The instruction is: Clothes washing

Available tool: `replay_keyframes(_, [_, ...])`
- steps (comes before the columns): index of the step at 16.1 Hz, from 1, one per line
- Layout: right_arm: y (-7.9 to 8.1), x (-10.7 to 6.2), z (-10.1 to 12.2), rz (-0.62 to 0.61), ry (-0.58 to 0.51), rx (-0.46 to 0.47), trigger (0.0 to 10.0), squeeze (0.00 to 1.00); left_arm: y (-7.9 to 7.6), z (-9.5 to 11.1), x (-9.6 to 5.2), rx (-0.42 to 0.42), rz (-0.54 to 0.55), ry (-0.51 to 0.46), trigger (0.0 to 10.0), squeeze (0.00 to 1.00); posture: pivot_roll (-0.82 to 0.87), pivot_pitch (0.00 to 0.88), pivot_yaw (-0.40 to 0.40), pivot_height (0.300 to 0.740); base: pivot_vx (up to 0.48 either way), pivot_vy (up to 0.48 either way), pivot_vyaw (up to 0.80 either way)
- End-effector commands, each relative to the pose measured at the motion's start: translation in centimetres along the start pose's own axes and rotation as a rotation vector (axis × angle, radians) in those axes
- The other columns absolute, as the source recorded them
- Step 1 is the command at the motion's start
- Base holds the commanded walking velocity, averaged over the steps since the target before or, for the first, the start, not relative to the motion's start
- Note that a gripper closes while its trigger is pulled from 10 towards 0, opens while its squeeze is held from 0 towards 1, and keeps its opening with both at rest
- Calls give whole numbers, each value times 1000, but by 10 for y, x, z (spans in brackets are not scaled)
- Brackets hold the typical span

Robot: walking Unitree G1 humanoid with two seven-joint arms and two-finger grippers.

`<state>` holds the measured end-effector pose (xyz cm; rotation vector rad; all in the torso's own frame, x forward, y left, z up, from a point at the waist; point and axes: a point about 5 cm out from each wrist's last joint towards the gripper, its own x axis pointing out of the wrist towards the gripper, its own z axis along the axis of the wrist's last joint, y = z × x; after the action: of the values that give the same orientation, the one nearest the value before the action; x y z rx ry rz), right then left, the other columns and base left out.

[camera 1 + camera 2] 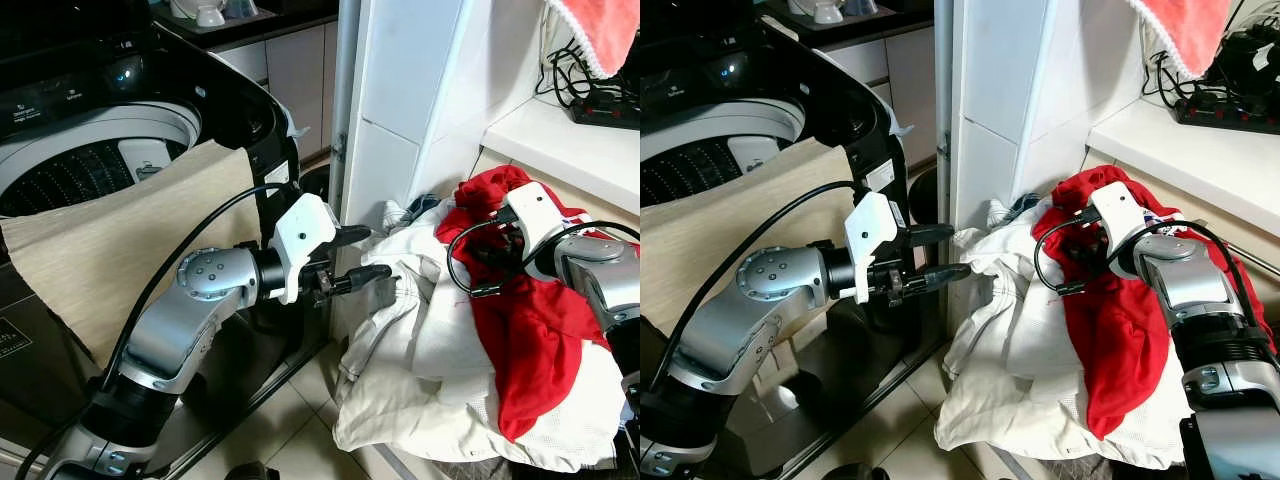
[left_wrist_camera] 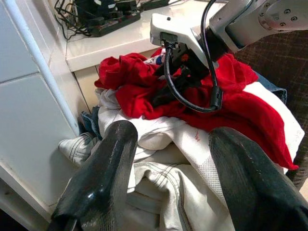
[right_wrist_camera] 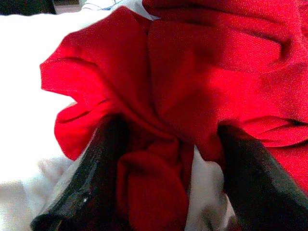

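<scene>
**Laundry still in the pile, washer not yet loaded**

The top-loading washing machine (image 1: pixel 110 150) stands open at the far left, a beige cloth (image 1: pixel 120 250) draped over its front rim; what shows of the drum looks empty, so loading has barely begun, if at all. To the right of the washer, the left end effector (image 1: pixel 362 254) reaches toward the clothes heap with its fingers spread and nothing between them, its tips just touching or just short of the white garment (image 1: pixel 420 350). Further right of the washer, the red garment (image 1: pixel 520 330) lies on top of the white one. The right end effector (image 3: pixel 159 168) presses down into it, fingers apart with a red fold bunched between them, not yet closed. Every piece still has to go into the drum.
</scene>
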<state>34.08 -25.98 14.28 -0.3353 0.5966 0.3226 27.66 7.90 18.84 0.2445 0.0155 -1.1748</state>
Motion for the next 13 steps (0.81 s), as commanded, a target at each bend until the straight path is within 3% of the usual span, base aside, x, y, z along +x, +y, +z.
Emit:
replay_keyframes(1, [0,0,4,13,-6,1,0,0,-2,4,0,10,-18,0,10000,0,-115,0,19,740,0,0,0])
replay_keyframes(11, [5,0,3,65,-24,55,0,0,-3,3,2,10,-22,8,10000,0,-121,0,23,740,0,0,0])
replay_keyframes(13, [7,-5,9,109,-92,145,0,0,-2,4,2,15,-9,-3,10000,0,-131,0,20,740,0,0,0])
